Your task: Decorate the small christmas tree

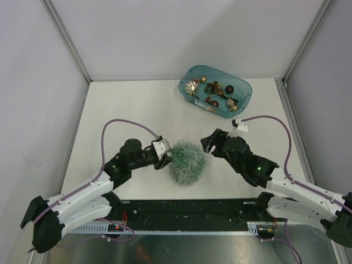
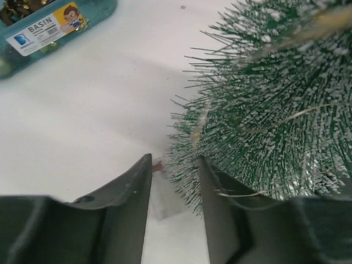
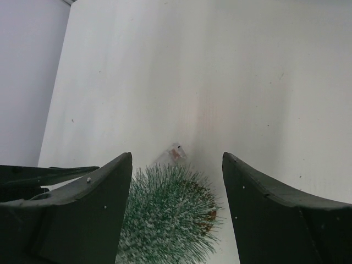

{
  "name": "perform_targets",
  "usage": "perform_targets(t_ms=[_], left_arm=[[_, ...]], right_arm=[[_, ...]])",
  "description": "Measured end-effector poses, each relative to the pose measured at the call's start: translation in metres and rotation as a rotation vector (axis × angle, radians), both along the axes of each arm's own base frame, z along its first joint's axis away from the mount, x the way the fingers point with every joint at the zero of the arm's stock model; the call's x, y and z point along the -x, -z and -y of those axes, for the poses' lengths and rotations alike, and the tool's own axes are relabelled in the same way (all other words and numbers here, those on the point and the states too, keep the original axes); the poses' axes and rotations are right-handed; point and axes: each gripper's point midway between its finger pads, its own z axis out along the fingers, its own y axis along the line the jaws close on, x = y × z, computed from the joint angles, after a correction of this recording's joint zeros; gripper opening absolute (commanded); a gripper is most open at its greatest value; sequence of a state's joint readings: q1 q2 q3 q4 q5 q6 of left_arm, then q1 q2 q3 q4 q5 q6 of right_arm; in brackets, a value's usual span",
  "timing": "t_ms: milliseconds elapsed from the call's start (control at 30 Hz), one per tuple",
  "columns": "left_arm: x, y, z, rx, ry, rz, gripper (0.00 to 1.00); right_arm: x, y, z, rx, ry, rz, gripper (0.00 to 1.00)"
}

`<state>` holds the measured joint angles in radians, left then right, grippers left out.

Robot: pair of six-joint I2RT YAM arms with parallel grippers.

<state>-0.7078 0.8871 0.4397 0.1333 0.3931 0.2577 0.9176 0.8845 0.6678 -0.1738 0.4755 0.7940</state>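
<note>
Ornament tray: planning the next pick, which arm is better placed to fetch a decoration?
Probably right: the right gripper is open, empty and nearer the tray; the left gripper sits against the tree.

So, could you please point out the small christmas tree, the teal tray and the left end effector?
small christmas tree [image 1: 187,162], top external view, middle of its bristly cone.
teal tray [image 1: 243,91], top external view, its right wall.
left end effector [image 2: 174,160], left wrist view, midway between its fingertips.
</note>
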Motion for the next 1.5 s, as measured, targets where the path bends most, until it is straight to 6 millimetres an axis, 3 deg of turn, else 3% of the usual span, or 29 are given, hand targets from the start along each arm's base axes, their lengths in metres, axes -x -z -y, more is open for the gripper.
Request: perform_targets(t_ms=[33,133,267,433,533,700,900,1000,1200,1400,1500], left_arm=[[0.002,-0.003,0.001,0.013,0.006,-0.004,0.56],[0.007,-0.011,0.002,0.055,0.013,-0.005,0.81],[0.004,-0.013,-0.004,0.075,-0.039,-0.013,0.98],[-0.020,-0.019,-0.028,0.088,-0.193,0.000,1.00],[-0.032,-0.021,-0.045,0.083,-0.286,0.008,1.00],[-0.038,-0.018,-0.064,0.054,-0.376,0.010,1.00],[-0.042,-0.012,-0.080,0.005,-0.455,0.004,1.00],[-0.048,-0.015,-0.090,-0.022,-0.509,-0.004,1.00],[-0.071,-0.049,-0.128,-0.010,-0.669,0.018,1.00],[-0.089,-0.082,-0.152,0.009,-0.764,0.039,1.00],[-0.098,-0.092,-0.155,0.008,-0.783,0.035,1.00]], right_arm=[[-0.001,0.000,0.000,-0.003,-0.002,-0.001,0.71],[-0.005,0.002,0.001,-0.013,-0.003,-0.008,0.71],[-0.025,0.003,0.027,-0.012,0.069,-0.011,0.72],[-0.067,0.005,0.085,0.019,0.244,-0.019,0.73],[-0.097,0.009,0.104,0.067,0.304,-0.047,0.73],[-0.155,0.013,0.112,0.140,0.340,-0.073,0.73],[-0.238,0.013,0.099,0.234,0.345,-0.067,0.74],[-0.267,0.024,0.098,0.301,0.357,-0.078,0.74],[-0.289,0.060,0.119,0.443,0.406,-0.174,0.72],[-0.274,0.094,0.170,0.513,0.486,-0.303,0.71],[-0.261,0.106,0.185,0.524,0.506,-0.341,0.70]])
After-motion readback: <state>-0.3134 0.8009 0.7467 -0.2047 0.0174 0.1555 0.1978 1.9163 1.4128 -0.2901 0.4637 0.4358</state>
